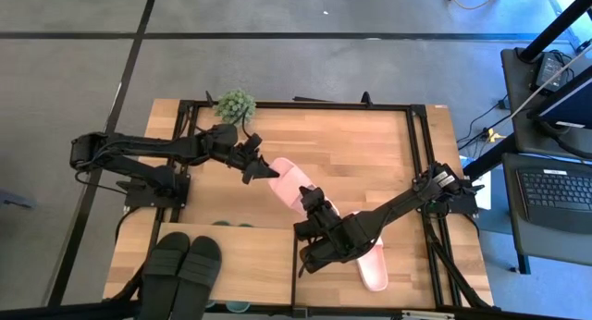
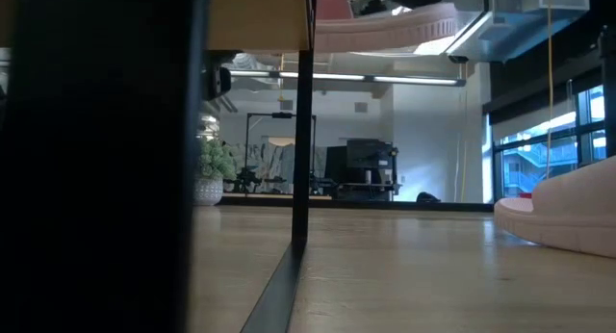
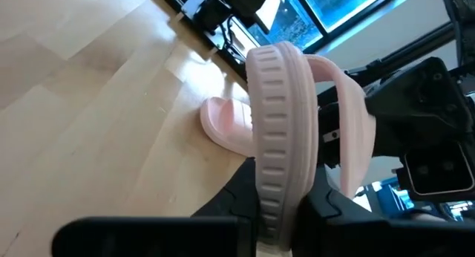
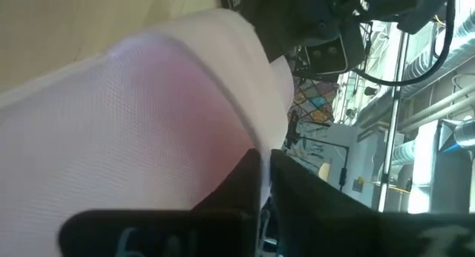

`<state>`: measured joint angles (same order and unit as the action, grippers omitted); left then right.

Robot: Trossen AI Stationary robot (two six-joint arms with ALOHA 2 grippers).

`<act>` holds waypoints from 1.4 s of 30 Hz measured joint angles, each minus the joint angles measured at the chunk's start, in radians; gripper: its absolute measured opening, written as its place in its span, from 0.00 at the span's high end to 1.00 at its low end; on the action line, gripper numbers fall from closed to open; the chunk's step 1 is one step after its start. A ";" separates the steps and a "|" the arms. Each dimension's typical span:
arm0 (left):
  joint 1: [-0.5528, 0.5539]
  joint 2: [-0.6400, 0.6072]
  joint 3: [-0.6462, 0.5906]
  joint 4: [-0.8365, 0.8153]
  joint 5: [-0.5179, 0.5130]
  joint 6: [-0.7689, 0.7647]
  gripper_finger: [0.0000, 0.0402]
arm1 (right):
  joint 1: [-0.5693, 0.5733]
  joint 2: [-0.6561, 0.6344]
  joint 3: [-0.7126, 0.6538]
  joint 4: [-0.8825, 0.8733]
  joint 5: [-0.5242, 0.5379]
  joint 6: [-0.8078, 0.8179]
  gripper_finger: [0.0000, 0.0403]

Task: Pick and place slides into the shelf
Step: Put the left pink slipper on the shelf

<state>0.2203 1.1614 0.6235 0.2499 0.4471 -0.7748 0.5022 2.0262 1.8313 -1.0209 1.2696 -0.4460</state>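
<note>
High view shows you both arms meeting over the middle of the bench [image 1: 370,144]. Your left pincer [image 1: 262,169] sits at the far-left end of a light pink slide [image 1: 289,179], and the left wrist view confirms it: the fingers [image 3: 245,197] are closed narrow on the edge of that slide's ribbed sole, holding it on its side with the strap [image 3: 349,131] bulging away. Your right pincer [image 1: 313,204] reaches in from the right and meets the same slide at its near-right end; in the right wrist view pink rubber [image 4: 148,116] fills the picture and the dark fingers [image 4: 245,183] are pinched on it, almost touching each other.

You can see the second pink slide [image 1: 370,264] lying flat on the bench under the right arm, toward the near right; it also shows in the low view at the right edge [image 2: 568,213] and beyond the held one in the left wrist view [image 3: 226,127].

Look near-left for the shelf [image 1: 250,255]: its light-wood top board sits against the near edge, and the dark green pair [image 1: 180,264] rests at its left end. A small potted plant [image 1: 235,104] stands at the far-left corner of the bench.
</note>
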 joint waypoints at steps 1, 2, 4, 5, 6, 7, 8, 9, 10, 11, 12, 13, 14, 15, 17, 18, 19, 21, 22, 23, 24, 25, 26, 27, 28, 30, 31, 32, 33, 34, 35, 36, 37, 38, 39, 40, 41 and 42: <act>0.000 0.000 0.000 0.000 0.003 0.000 0.92 | 0.000 0.000 0.000 0.013 -0.001 -0.001 0.90; 0.000 0.000 0.000 0.001 0.007 0.000 0.92 | 0.000 0.000 0.000 0.020 -0.004 -0.001 0.89; -0.001 0.000 0.000 0.004 0.013 0.001 0.92 | -0.001 0.000 0.000 0.019 -0.015 -0.001 0.86; -0.001 0.000 0.000 0.004 0.019 0.001 0.92 | -0.001 0.000 0.000 0.018 -0.023 -0.002 0.85; -0.001 0.000 0.000 0.004 0.025 0.001 0.92 | -0.001 0.000 0.000 0.018 -0.036 -0.002 0.84; -0.001 0.000 0.000 0.004 0.035 0.001 0.92 | -0.001 0.000 0.000 0.017 -0.049 -0.002 0.83; -0.001 0.000 0.000 0.003 0.048 0.000 0.92 | 0.000 0.000 0.000 0.017 -0.063 -0.002 0.82; -0.001 0.000 0.000 0.002 0.062 -0.002 0.92 | 0.004 0.000 0.000 0.015 -0.072 -0.002 0.81; -0.001 -0.001 0.000 0.002 0.073 -0.004 0.92 | 0.009 0.000 0.000 0.010 -0.075 -0.002 0.79; -0.001 -0.003 0.000 0.002 0.086 -0.005 0.92 | 0.015 0.000 0.000 0.008 -0.071 -0.002 0.78; 0.001 -0.003 0.000 0.004 0.100 -0.005 0.92 | 0.024 -0.004 0.000 0.006 -0.060 0.000 0.76; 0.006 -0.003 0.003 -0.002 0.116 -0.004 0.92 | 0.032 -0.009 0.000 0.003 -0.047 0.011 0.74; 0.011 -0.003 0.012 -0.014 0.129 -0.004 0.92 | 0.039 -0.019 0.000 0.007 -0.032 0.027 0.72; 0.017 -0.004 0.024 -0.018 0.140 0.001 0.92 | 0.048 -0.034 0.000 0.002 -0.012 0.053 0.70; 0.031 -0.011 0.050 -0.029 0.152 0.019 0.92 | 0.061 -0.067 0.000 -0.004 0.017 0.124 0.68; 0.039 -0.010 0.066 -0.038 0.158 0.026 0.92 | 0.070 -0.084 0.000 -0.014 0.019 0.162 0.67; 0.048 -0.010 0.082 -0.051 0.168 0.029 0.92 | 0.077 -0.099 0.000 -0.024 0.020 0.204 0.66; 0.065 -0.010 0.121 -0.077 0.218 0.038 0.92 | 0.094 -0.126 0.000 -0.055 0.014 0.293 0.65; 0.073 -0.010 0.145 -0.097 0.248 0.039 0.92 | 0.102 -0.140 0.000 -0.076 0.007 0.335 0.65; 0.081 -0.010 0.171 -0.129 0.285 0.045 0.92 | 0.113 -0.155 0.000 -0.098 -0.006 0.373 0.65; 0.089 -0.010 0.195 -0.172 0.321 0.057 0.92 | 0.124 -0.169 0.000 -0.123 -0.023 0.404 0.65; 0.095 -0.010 0.219 -0.233 0.353 0.077 0.92 | 0.134 -0.181 0.000 -0.144 -0.045 0.427 0.65; 0.097 -0.010 0.243 -0.301 0.374 0.104 0.92 | 0.146 -0.190 0.000 -0.164 -0.069 0.449 0.65; 0.099 -0.010 0.265 -0.373 0.385 0.135 0.92 | 0.157 -0.196 0.000 -0.182 -0.088 0.469 0.65; 0.100 -0.010 0.286 -0.449 0.395 0.170 0.92 | 0.167 -0.200 0.000 -0.196 -0.105 0.487 0.65; 0.101 -0.010 0.325 -0.622 0.407 0.237 0.92 | 0.188 -0.205 0.000 -0.216 -0.115 0.521 0.65; 0.101 -0.010 0.344 -0.705 0.412 0.271 0.92 | 0.195 -0.207 0.000 -0.220 -0.115 0.535 0.65; 0.099 -0.010 0.360 -0.783 0.417 0.297 0.92 | 0.202 -0.207 0.000 -0.224 -0.114 0.545 0.65; 0.094 -0.010 0.374 -0.855 0.417 0.317 0.92 | 0.209 -0.207 0.000 -0.227 -0.114 0.551 0.65; 0.085 -0.010 0.386 -0.916 0.418 0.332 0.92 | 0.213 -0.207 0.000 -0.229 -0.114 0.559 0.65; 0.075 -0.010 0.394 -0.966 0.420 0.339 0.92 | 0.216 -0.207 0.000 -0.231 -0.115 0.569 0.65; 0.063 -0.010 0.397 -0.987 0.428 0.341 0.92 | 0.217 -0.207 0.000 -0.231 -0.114 0.574 0.65; 0.048 -0.009 0.399 -0.989 0.458 0.341 0.91 | 0.216 -0.207 0.000 -0.231 -0.114 0.576 0.65; 0.032 -0.009 0.402 -0.990 0.500 0.337 0.91 | 0.216 -0.207 0.000 -0.231 -0.114 0.575 0.65; 0.016 -0.010 0.403 -0.988 0.542 0.333 0.91 | 0.216 -0.207 0.000 -0.232 -0.114 0.573 0.65; -0.002 -0.010 0.404 -0.987 0.576 0.319 0.91 | 0.215 -0.207 0.000 -0.233 -0.112 0.572 0.65; -0.020 -0.010 0.404 -0.992 0.594 0.301 0.92 | 0.212 -0.207 0.000 -0.236 -0.112 0.572 0.65; -0.036 -0.010 0.404 -0.999 0.599 0.286 0.92 | 0.207 -0.207 0.000 -0.239 -0.112 0.572 0.65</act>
<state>0.1838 1.1515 1.0271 -0.7489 1.0466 -0.4890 0.7090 1.8194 1.8313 -1.2596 1.1576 0.1265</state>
